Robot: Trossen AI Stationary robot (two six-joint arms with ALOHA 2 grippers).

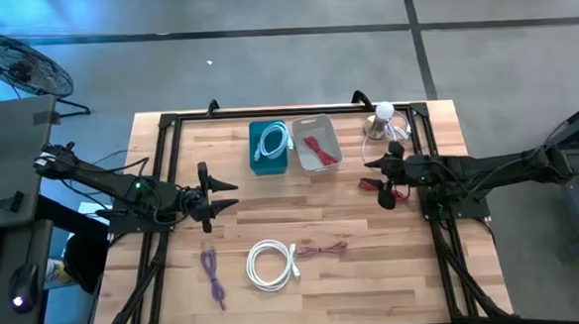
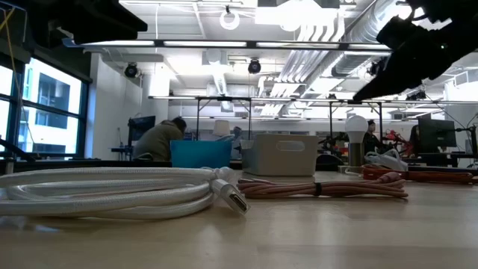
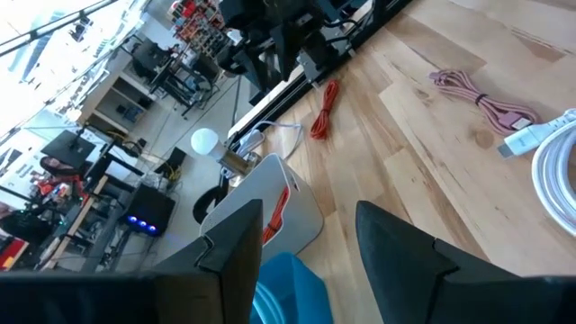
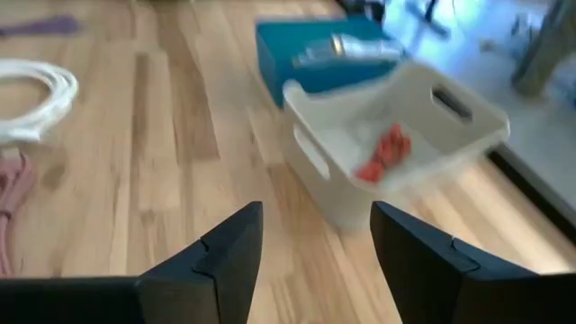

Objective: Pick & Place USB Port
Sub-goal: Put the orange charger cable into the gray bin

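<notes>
Pink cable [image 1: 320, 248] — long axis across table, left-right.

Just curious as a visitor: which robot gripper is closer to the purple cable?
Left. The left gripper hovers well above the table, nearer the purple cable; the right gripper is far across the table.

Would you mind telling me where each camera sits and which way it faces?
High: overhead, straight down; both arms, left gripper, right gripper.
Low: table height, level across white cable into room; arm overhead.
Left wrist: past own open fingers toward white bin.
Right wrist: past own open fingers at that bin.
Shared: white bin, all views.
</notes>
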